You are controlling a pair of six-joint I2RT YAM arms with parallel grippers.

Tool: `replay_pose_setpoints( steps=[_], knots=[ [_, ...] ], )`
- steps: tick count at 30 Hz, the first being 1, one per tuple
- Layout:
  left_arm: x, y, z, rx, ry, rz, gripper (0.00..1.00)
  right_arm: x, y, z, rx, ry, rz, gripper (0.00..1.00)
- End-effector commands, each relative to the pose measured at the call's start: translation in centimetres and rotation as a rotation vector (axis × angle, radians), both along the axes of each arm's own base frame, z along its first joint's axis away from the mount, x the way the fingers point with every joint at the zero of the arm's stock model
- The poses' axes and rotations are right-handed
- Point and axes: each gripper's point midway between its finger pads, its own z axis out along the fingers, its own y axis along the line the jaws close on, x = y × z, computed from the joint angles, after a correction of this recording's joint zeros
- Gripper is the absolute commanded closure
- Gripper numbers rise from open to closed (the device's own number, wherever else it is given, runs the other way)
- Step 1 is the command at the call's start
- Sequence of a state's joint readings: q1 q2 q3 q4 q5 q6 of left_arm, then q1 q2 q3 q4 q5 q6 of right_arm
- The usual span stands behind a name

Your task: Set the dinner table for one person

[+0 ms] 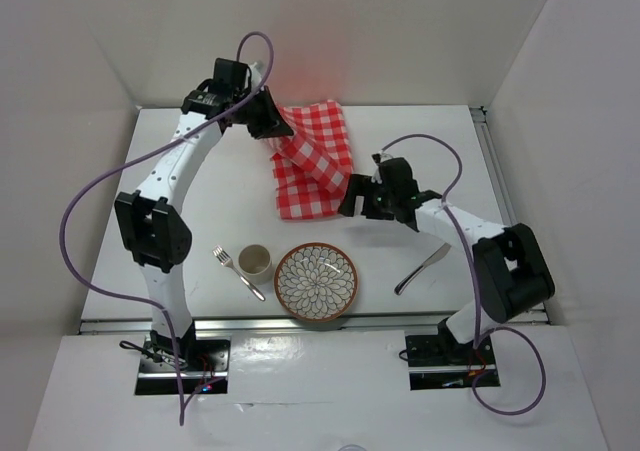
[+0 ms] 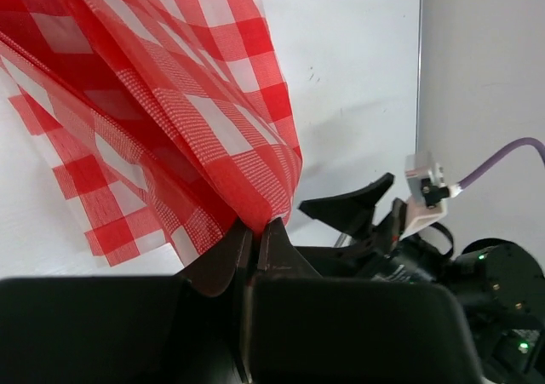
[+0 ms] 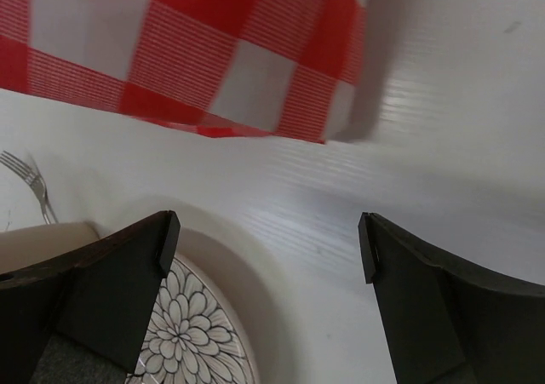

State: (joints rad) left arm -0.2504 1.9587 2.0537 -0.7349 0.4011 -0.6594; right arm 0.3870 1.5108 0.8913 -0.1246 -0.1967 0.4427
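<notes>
White walls (image 1: 80,71) close off the left, far and right sides of the dinner table (image 1: 200,196). A metal rail (image 1: 489,161) runs along its right edge, with another along the near edge.

My left gripper (image 1: 272,129) is at the far side, left of centre. It is clamped on the far left corner of a red-and-white checked cloth (image 1: 318,161). In the left wrist view the fabric is pinched between my two fingertips (image 2: 223,263) and hangs from them in folds. The rest of the cloth lies on the table towards the centre.

My right gripper (image 1: 352,199) hangs just beside the cloth's near right corner. Its jaws are spread wide with nothing between them, over bare tabletop and the cloth's near edge.

Near the front edge sits a patterned plate (image 1: 316,282), with a cup (image 1: 254,262) just to its left. A fork (image 1: 236,271) lies slanted at the cup's left. A knife (image 1: 422,269) lies right of the plate, apart from it.

Bare tabletop stretches left of the cloth and across the far right corner. A narrower strip separates the cloth from the plate.
</notes>
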Motion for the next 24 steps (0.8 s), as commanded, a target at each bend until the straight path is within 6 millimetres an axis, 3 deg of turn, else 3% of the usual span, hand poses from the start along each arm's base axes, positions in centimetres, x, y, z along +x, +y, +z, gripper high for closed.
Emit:
replay_pose_setpoints(
  steps=[1,6,17,23,24],
  knots=[
    [0.2,-1.0,1.3,-0.056,-0.008,-0.016,1.00,2.0,2.6,0.6,0.086,-0.079,-0.011,0.00],
    [0.5,-1.0,2.3,-0.061,-0.029,-0.017,1.00,2.9,4.1,0.0,0.170,-0.081,-0.074,0.01],
    [0.9,-1.2,5.5,-0.097,-0.089,-0.004,1.00,3.2,3.1,-2.5,0.233,-0.014,-0.331,0.08],
    [0.7,-0.9,6.9,-0.120,-0.109,-0.006,1.00,4.3,5.4,-2.4,0.349,-0.015,-0.293,0.11],
    [0.6,-1.0,7.3,-0.127,-0.116,-0.014,1.00,4.3,5.7,-2.4,0.364,-0.010,-0.286,0.17]
  ],
)
